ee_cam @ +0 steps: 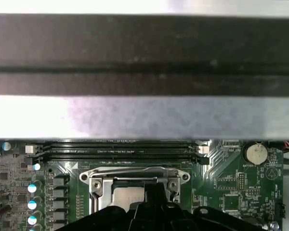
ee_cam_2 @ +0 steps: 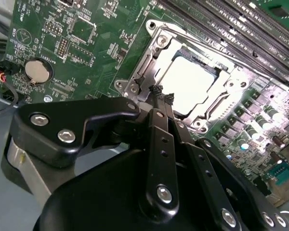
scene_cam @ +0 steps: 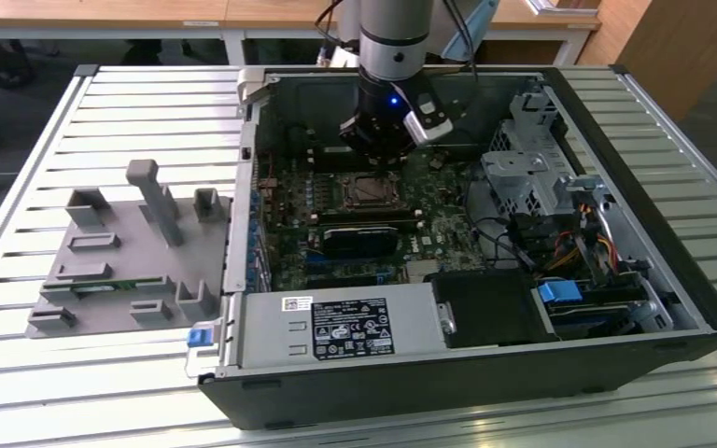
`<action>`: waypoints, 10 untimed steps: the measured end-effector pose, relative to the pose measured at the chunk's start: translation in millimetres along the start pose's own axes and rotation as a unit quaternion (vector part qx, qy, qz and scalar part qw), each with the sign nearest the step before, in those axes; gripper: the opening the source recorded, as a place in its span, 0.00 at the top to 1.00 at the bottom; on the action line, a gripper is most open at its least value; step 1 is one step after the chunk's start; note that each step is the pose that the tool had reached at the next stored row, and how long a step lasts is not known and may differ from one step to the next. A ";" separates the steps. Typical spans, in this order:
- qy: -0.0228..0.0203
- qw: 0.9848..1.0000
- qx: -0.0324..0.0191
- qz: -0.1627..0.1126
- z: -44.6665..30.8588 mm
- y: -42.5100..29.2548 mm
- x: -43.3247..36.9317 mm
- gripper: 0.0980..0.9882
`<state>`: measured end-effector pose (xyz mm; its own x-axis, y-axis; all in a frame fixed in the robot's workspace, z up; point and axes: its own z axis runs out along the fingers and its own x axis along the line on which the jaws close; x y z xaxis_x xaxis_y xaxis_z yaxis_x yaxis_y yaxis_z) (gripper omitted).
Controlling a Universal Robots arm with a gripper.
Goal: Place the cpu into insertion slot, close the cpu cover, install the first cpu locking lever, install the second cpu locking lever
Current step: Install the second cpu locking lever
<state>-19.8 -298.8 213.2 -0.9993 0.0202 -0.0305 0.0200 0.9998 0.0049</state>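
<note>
Cpu point(ee_cam_2: 190, 86), flat pale silver-grey square, seated in the slot point(ee_cam_2: 214, 72), silver cover point(ee_cam_2: 156, 55) framing it and seemingly closed, gripper point(ee_cam_2: 161, 96) just above the cover's edge, fingers point(ee_cam_2: 158, 92) pressed together on nothing, green board point(ee_cam_2: 53, 43) around the slot.

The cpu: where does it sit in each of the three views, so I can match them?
Exterior view: the cpu lies in the socket mid-motherboard, just below the gripper.
Second wrist view: pale square inside the silver cover, past the fingers.
First wrist view: partly hidden.
Shared landmark: the coin battery.
</note>
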 end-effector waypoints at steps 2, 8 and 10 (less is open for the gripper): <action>0.000 1.000 0.000 0.000 -4.2 0.0 -0.2 0.99; 0.000 1.000 0.000 0.000 -22.2 0.0 -0.7 0.99; 0.000 1.000 0.000 0.000 -25.6 -0.3 -0.9 0.99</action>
<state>-19.7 -299.2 238.8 -0.9993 0.0199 -0.0306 0.0198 0.9998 0.0051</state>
